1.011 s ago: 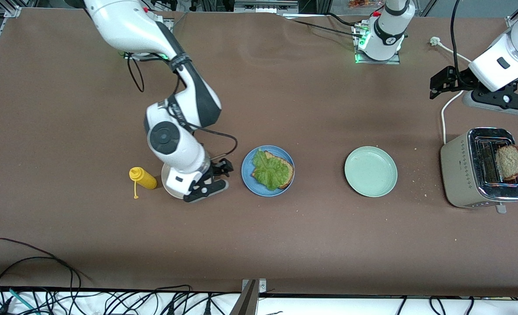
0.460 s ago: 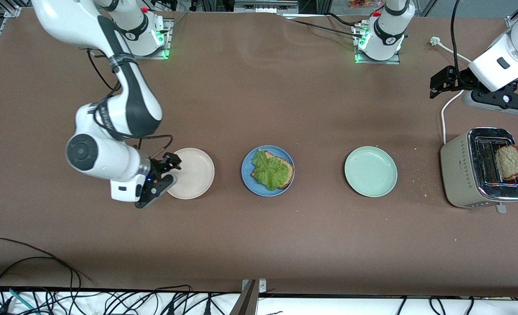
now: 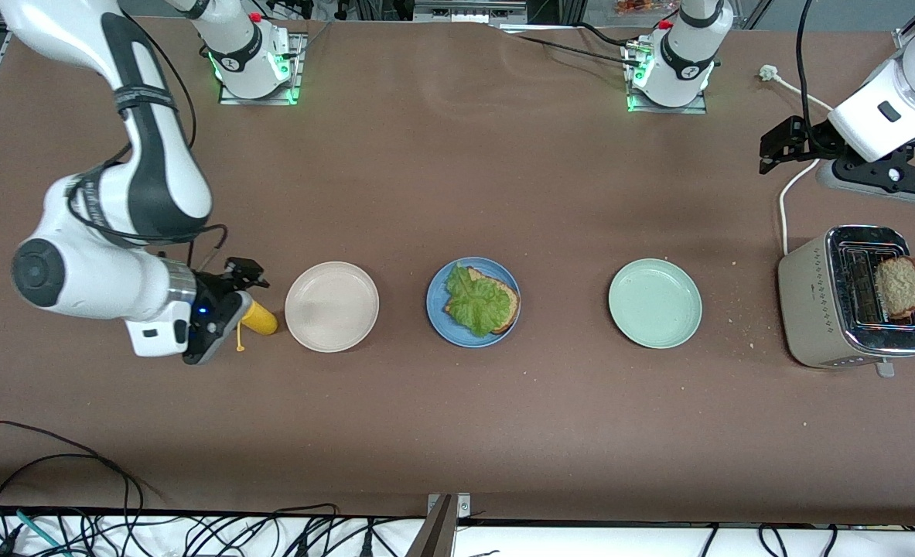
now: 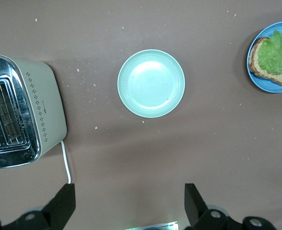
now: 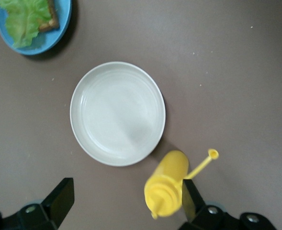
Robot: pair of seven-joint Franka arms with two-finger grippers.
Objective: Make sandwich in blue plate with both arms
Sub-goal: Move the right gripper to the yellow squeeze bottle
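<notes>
We see a row of things across the brown table (image 3: 457,433). At the right arm's end lies a yellow squeeze bottle (image 3: 259,318) on its side, just beside a round beige-white plate (image 3: 332,306), which holds nothing. Next along the row sits the round medium-blue plate (image 3: 472,302) with a raised rim; on it lies one square slice of brown wholegrain bread (image 3: 507,303) with a ruffled green lettuce leaf (image 3: 476,303) on top. Toward the left arm's end stands a round pale green plate (image 3: 654,303), then a beige toaster with a chrome top (image 3: 821,309). A second slice of wholegrain bread (image 3: 901,287) sticks out of the toaster's slot.

The right gripper (image 3: 225,309) hangs over the yellow bottle, jaws open and holding nothing, well apart from the blue plate. The left gripper (image 3: 844,158) hovers over the table by the toaster's white cord (image 3: 786,209), jaws open and holding nothing, well apart from both bread slices.
</notes>
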